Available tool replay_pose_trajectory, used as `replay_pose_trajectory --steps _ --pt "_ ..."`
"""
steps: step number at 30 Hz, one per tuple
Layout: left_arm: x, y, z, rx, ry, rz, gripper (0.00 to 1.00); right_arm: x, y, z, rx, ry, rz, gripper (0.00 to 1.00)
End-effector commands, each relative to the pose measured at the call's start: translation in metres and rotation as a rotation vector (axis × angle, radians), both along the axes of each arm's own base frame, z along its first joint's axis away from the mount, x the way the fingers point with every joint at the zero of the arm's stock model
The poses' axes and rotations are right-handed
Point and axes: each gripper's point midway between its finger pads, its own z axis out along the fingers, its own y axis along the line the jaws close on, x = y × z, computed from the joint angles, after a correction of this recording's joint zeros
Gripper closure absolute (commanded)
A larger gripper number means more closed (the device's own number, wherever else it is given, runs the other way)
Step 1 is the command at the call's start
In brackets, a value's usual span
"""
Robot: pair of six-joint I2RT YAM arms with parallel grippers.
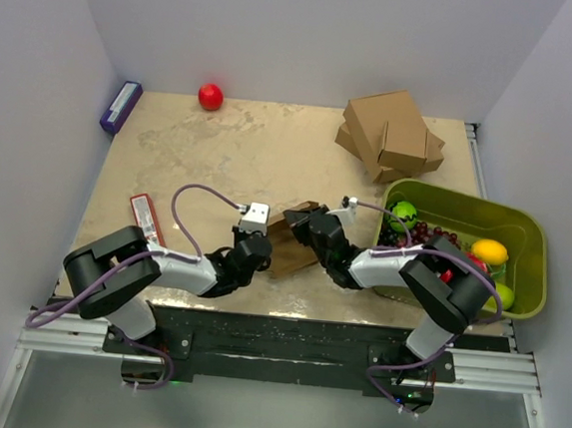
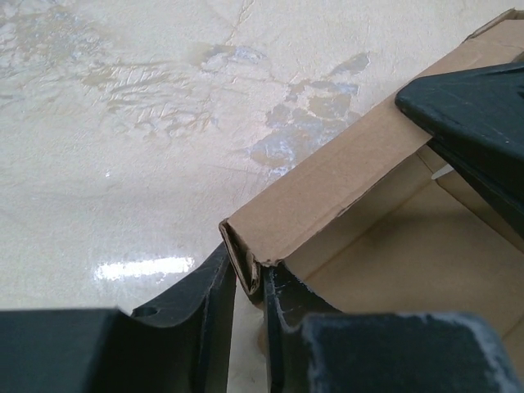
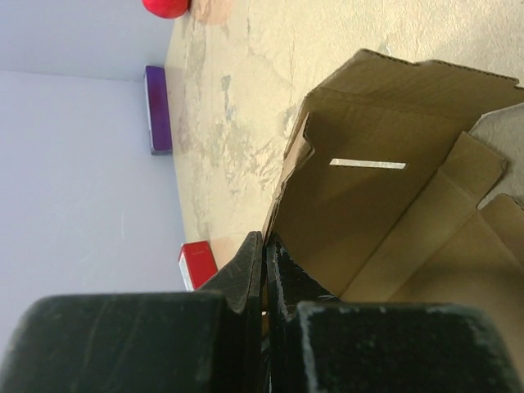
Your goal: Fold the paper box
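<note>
The paper box [image 1: 291, 243] is a brown die-cut sheet, partly raised, lying on the table between my two grippers. In the left wrist view its doubled side wall [image 2: 344, 176] ends in a corner that sits between the narrow jaws of my left gripper [image 2: 250, 274], touching both fingers. My right gripper [image 3: 265, 246] is shut on the edge of another upright wall [image 3: 368, 205], which has a thin slot cut in it. From above, the left gripper [image 1: 256, 248] holds the box's near-left end and the right gripper [image 1: 311, 232] its far edge.
A stack of bigger cardboard boxes [image 1: 391, 135] stands at the back right. The green bin [image 1: 528, 231] on the right holds fruit. A red ball [image 1: 210, 96] and a purple box [image 1: 121, 106] lie at the back left, a red packet [image 1: 146, 217] at the left.
</note>
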Motion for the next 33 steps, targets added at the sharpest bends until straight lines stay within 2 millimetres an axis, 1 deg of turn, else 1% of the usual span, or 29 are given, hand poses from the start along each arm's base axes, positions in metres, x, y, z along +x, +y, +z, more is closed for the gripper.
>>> replay_pose_trajectory --steps 1,2,3,4,5,6,7,9,11,12,13,14,15,16,17,18,19,20,21,22,23,25,26,27,28,29,30,31,33 --pt "0.001 0.006 0.018 -0.046 -0.038 0.043 1.00 -0.006 -0.002 0.012 -0.100 -0.030 0.038 1.00" --pt "0.000 0.006 0.020 -0.053 -0.037 0.025 1.00 -0.006 -0.004 0.014 -0.107 -0.037 0.039 1.00" --pt "-0.003 0.000 0.027 -0.075 -0.034 -0.020 1.00 -0.006 -0.005 0.024 -0.100 -0.054 0.037 0.96" --pt "-0.004 0.005 0.025 -0.071 -0.018 -0.031 1.00 -0.007 -0.007 0.024 -0.113 -0.055 0.035 0.93" --pt "-0.005 0.004 0.026 -0.079 -0.013 -0.049 1.00 -0.007 -0.009 0.026 -0.126 -0.061 0.036 0.91" --pt "-0.007 -0.002 0.031 -0.098 -0.005 -0.095 1.00 -0.007 -0.010 0.033 -0.128 -0.072 0.037 0.89" --pt "-0.008 0.002 0.028 -0.090 0.010 -0.102 1.00 -0.008 -0.009 0.034 -0.144 -0.068 0.046 0.87" --pt "-0.010 -0.002 0.029 -0.099 0.028 -0.156 1.00 -0.007 -0.007 0.046 -0.165 -0.095 0.068 0.79" --pt "-0.008 0.003 0.027 -0.101 0.051 -0.171 1.00 -0.011 -0.004 0.059 -0.185 -0.135 0.108 0.65" --pt "-0.010 0.000 0.029 -0.120 0.058 -0.199 1.00 -0.011 -0.002 0.067 -0.185 -0.153 0.122 0.57" --pt "-0.008 0.005 0.028 -0.127 0.066 -0.194 1.00 -0.012 -0.002 0.076 -0.196 -0.180 0.139 0.51" --pt "-0.008 0.007 0.029 -0.133 0.069 -0.197 1.00 -0.015 0.000 0.080 -0.201 -0.194 0.164 0.39" --pt "-0.007 0.010 0.032 -0.145 0.074 -0.203 1.00 -0.019 0.004 0.086 -0.200 -0.217 0.202 0.34" --pt "-0.006 0.011 0.034 -0.148 0.075 -0.208 1.00 -0.022 0.003 0.100 -0.211 -0.263 0.218 0.30" --pt "-0.006 0.012 0.036 -0.148 0.077 -0.215 1.00 -0.025 0.002 0.107 -0.210 -0.281 0.229 0.27" --pt "-0.006 0.013 0.039 -0.153 0.084 -0.225 1.00 -0.030 0.001 0.108 -0.219 -0.286 0.255 0.22" --pt "-0.006 0.012 0.042 -0.155 0.087 -0.236 1.00 -0.033 -0.001 0.114 -0.252 -0.323 0.277 0.20" --pt "-0.006 0.013 0.043 -0.152 0.094 -0.242 1.00 -0.039 -0.005 0.131 -0.251 -0.366 0.287 0.19" --pt "-0.009 0.014 0.045 -0.152 0.108 -0.257 1.00 -0.041 -0.007 0.139 -0.267 -0.384 0.298 0.16" --pt "-0.010 0.013 0.049 -0.158 0.109 -0.263 1.00 -0.046 -0.014 0.133 -0.341 -0.378 0.325 0.15" --pt "-0.011 0.014 0.051 -0.159 0.113 -0.268 1.00 -0.051 -0.020 0.145 -0.362 -0.401 0.331 0.14" --pt "-0.016 0.015 0.059 -0.178 0.121 -0.294 1.00 -0.058 -0.033 0.139 -0.495 -0.402 0.371 0.14" --pt "-0.017 0.017 0.060 -0.184 0.127 -0.299 1.00 -0.062 -0.041 0.147 -0.519 -0.420 0.373 0.14" --pt "-0.021 0.017 0.065 -0.194 0.135 -0.320 1.00 -0.066 -0.046 0.147 -0.555 -0.431 0.389 0.13" --pt "-0.022 0.018 0.068 -0.199 0.137 -0.325 1.00 -0.070 -0.052 0.141 -0.639 -0.452 0.429 0.13" --pt "-0.023 0.019 0.074 -0.209 0.129 -0.330 1.00 -0.074 -0.054 0.143 -0.663 -0.471 0.456 0.13" --pt "-0.026 0.022 0.073 -0.206 0.150 -0.332 1.00 -0.080 -0.057 0.146 -0.679 -0.497 0.477 0.13" --pt "-0.027 0.023 0.074 -0.207 0.153 -0.329 1.00 -0.083 -0.059 0.145 -0.716 -0.516 0.509 0.09" --pt "-0.031 0.025 0.081 -0.215 0.155 -0.338 1.00 -0.088 -0.065 0.136 -0.758 -0.502 0.540 0.09"
